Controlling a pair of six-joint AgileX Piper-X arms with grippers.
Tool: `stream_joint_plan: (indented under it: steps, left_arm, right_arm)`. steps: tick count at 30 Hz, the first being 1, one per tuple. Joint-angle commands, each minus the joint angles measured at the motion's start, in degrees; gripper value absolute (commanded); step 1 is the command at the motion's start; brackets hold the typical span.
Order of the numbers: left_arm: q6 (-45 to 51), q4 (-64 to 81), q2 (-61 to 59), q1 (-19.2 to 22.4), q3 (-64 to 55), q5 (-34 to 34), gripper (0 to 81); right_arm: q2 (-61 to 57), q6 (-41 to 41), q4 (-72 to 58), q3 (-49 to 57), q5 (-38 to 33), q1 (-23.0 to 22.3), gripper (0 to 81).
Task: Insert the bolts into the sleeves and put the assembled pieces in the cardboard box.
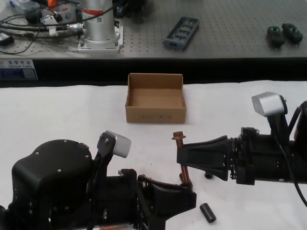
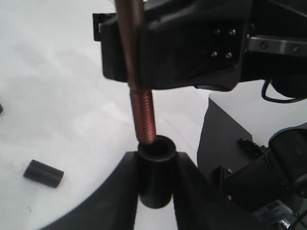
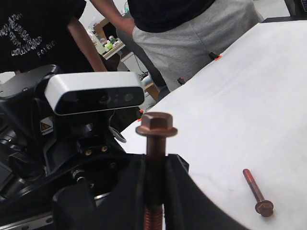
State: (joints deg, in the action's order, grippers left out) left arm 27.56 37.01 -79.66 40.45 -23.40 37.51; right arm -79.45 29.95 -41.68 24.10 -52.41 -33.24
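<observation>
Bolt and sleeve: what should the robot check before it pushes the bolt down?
1. Left pincer shut on the sleeve, sleeve upright: ok.
2. Right pincer shut on the bolt: ok.
3. Bolt's threaded tip at the sleeve's mouth: ok.
4. Bolt dead centre over the hole: cannot tell; the tip looks close to the rim.
5. Cardboard box open, with room inside: ok.

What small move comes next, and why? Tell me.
Probably lower the bolt straight down. It stands upright in the right jaws, and its threaded tip sits at the mouth of the sleeve clamped in the left jaws, apparently lined up, with most of the shank outside.
</observation>
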Motion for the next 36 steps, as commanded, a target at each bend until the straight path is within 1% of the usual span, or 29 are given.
stream_joint_plan:
  steps: [1,6,10,22,26,36]
  left_arm:
    - [0.9,3.0,0.1,0.2,-0.5,0.5,5.0]
    - [0.9,3.0,0.1,0.2,-0.5,0.3,5.0]
    - [0.9,3.0,0.1,0.2,-0.5,-1.3,5.0]
    - [0.9,3.0,0.1,0.2,-0.5,-1.3,5.0]
    - [0.9,3.0,0.1,0.2,-0.5,-3.8,5.0]
    - [0.9,3.0,0.1,0.2,-0.5,-4.9,5.0]
  right_arm:
    - [0.1,0.0,-0.3,0.1,-1.3,-0.2,2.4]
    - [0.1,0.9,-0.3,0.1,-1.3,-0.2,2.4]
    - [0.1,0.9,-0.3,0.1,-2.0,-0.2,2.4]
    - [0.1,0.9,-0.3,0.1,-2.9,-0.2,2.4]
    - [0.1,0.9,-0.3,0.1,-2.9,-0.2,2.4]
    - [0.1,0.9,-0.2,0.1,-3.0,-0.2,2.4]
